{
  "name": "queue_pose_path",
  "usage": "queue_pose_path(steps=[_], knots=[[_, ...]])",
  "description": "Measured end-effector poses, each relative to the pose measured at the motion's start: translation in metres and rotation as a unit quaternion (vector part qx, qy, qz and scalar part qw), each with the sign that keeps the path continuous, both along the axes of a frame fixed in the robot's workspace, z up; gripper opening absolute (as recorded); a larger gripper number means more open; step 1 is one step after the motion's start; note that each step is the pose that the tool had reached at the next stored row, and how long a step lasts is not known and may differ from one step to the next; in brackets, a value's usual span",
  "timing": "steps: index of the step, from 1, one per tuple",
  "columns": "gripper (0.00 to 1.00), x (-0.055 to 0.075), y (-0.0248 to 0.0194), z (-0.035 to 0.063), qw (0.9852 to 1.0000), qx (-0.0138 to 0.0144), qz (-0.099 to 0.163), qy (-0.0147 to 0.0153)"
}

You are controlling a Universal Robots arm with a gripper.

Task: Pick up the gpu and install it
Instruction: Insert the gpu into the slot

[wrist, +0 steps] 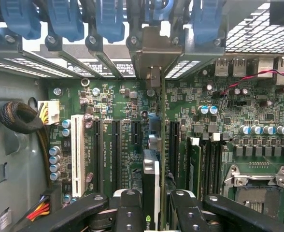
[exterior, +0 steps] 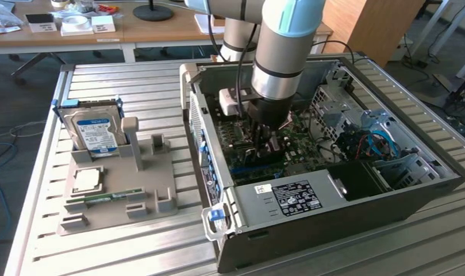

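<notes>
Green circuit board is spreading out below me as I am reaching down into the open computer case (exterior: pixel 416 190), and I am gripping the gpu (wrist: pixel 150 186) edge-on between my two black fingers (wrist: pixel 127 212), my gripper (wrist: pixel 151 212) clamped on its upper edge. The card is hanging straight down from my hand, its thin edge toward the wrist camera and its long axis running in line with the dark expansion slots (wrist: pixel 117 150) on the motherboard (wrist: pixel 190 125); it is sitting just above the slot line that leads toward the metal bracket (wrist: pixel 151 53) at the case's rear wall, among the blue retention clips (wrist: pixel 108 19). I am judging that the card's lower edge is near the slot, but I cannot tell whether it is touching. A green logo mark is showing on the card's edge, too cropped to read. In the exterior view, a hard drive (exterior: pixel 94 129) with a blue-white label is standing in the grey holder (exterior: pixel 117 190) at that view's left; its print is unreadable, as is the black sticker (exterior: pixel 298 192) on the case's metal box.
</notes>
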State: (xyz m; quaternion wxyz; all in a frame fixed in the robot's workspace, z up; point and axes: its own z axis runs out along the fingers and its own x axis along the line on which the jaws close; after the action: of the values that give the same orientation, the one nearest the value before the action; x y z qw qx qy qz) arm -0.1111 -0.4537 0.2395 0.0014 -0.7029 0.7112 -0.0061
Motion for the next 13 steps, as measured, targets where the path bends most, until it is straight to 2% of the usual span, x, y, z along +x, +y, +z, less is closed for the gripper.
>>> queue_pose_path(steps=[13], knots=[[0.27,-0.0005,0.0001,-0.0020,1.0000,0.0001,0.000,0.0000]])
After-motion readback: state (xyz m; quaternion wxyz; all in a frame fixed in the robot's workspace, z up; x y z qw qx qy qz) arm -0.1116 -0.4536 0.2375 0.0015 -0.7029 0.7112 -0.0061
